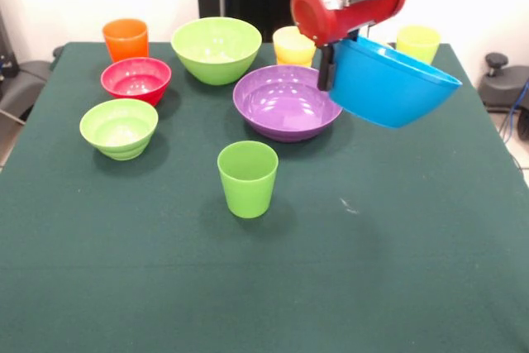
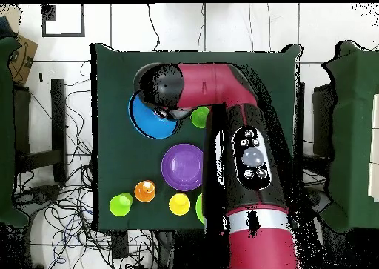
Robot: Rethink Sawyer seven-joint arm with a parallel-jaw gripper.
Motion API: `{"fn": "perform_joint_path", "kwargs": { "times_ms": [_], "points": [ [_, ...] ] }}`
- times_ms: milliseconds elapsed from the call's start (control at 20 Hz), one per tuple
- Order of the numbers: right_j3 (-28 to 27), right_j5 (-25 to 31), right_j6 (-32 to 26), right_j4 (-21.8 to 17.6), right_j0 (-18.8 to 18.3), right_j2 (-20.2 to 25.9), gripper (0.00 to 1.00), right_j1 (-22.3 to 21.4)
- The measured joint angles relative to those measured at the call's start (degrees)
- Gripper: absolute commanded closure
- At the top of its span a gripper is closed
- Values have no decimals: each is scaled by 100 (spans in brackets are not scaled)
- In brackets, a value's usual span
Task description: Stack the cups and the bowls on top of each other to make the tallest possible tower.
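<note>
My gripper (image 1: 327,70) is shut on the near-left rim of the large blue bowl (image 1: 388,84), which hangs tilted in the air just right of the wide purple bowl (image 1: 285,102). In the overhead view the blue bowl (image 2: 148,119) shows partly under the arm's head. A green cup (image 1: 247,178) stands upright alone in front of the purple bowl. Nothing on the table is stacked on anything else.
At the left stand an orange cup (image 1: 126,39), a small red bowl (image 1: 135,80) and a small lime bowl (image 1: 119,127). A large lime bowl (image 1: 216,49), a pale yellow cup (image 1: 294,45) and a yellow-green cup (image 1: 417,42) line the far side. An orange-yellow cup (image 2: 144,191) shows only from overhead.
</note>
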Motion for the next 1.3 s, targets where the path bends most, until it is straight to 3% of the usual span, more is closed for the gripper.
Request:
{"fn": "perform_joint_path", "kwargs": {
  "times_ms": [400,1300],
  "points": [
    [-622,806,-203,-4,-267,464,100,196],
    [-1010,1276,-1198,-363,-1101,1181,100,493]
  ]
}}
